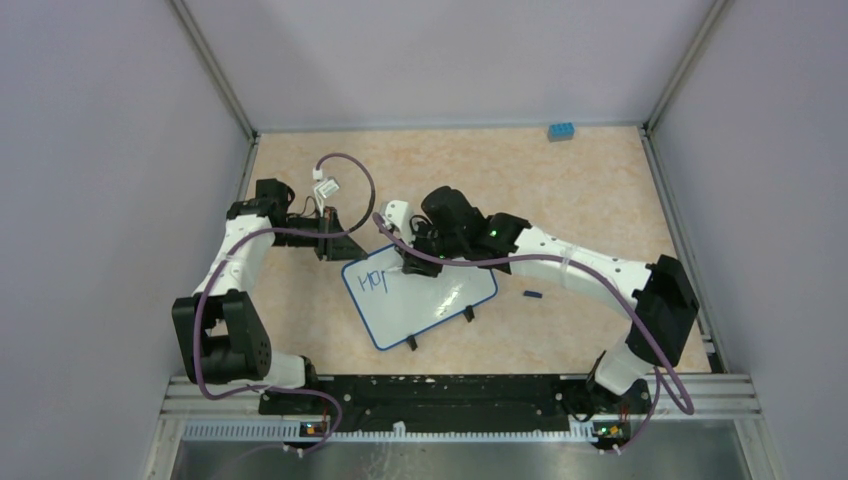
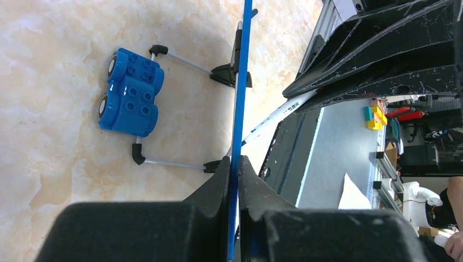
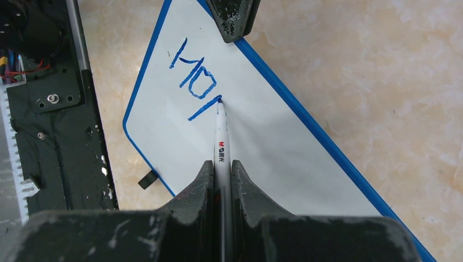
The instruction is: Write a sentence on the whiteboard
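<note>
The whiteboard (image 1: 440, 305) lies tilted on the table, white with a thin blue rim. Blue marker strokes reading "Ho" plus one slanted stroke (image 3: 194, 82) sit near its upper left corner; no more of the sentence shows. My left gripper (image 1: 335, 245) is shut on the board's rim, which the left wrist view shows edge-on as a blue line (image 2: 238, 109) between the fingers. My right gripper (image 3: 221, 166) is shut on a white marker (image 3: 221, 136), its tip touching the board at the end of the slanted stroke. The marker also shows in the left wrist view (image 2: 278, 114).
A blue toy block (image 1: 560, 131) sits at the table's far back right; another shows in the left wrist view (image 2: 131, 91). A small dark cap-like piece (image 1: 532, 294) lies right of the board. Black clip feet (image 1: 467, 314) stick out from the board's near edge. The black rail (image 1: 450, 395) runs along the front.
</note>
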### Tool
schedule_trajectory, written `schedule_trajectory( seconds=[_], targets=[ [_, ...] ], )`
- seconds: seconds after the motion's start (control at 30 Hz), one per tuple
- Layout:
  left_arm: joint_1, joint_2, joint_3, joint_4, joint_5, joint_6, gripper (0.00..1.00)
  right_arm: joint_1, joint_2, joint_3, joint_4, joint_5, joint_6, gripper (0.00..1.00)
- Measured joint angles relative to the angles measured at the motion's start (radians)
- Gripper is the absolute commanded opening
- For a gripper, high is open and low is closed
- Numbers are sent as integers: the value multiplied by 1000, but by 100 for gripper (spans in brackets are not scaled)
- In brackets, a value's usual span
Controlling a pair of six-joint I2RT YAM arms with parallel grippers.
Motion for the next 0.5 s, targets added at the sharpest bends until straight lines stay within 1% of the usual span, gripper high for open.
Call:
schedule_trajectory(
  seconds=[0.5],
  targets=[
    [0, 0, -1, 2, 0, -3, 0, -11, -20, -20, 0, 10, 0, 0]
  ],
)
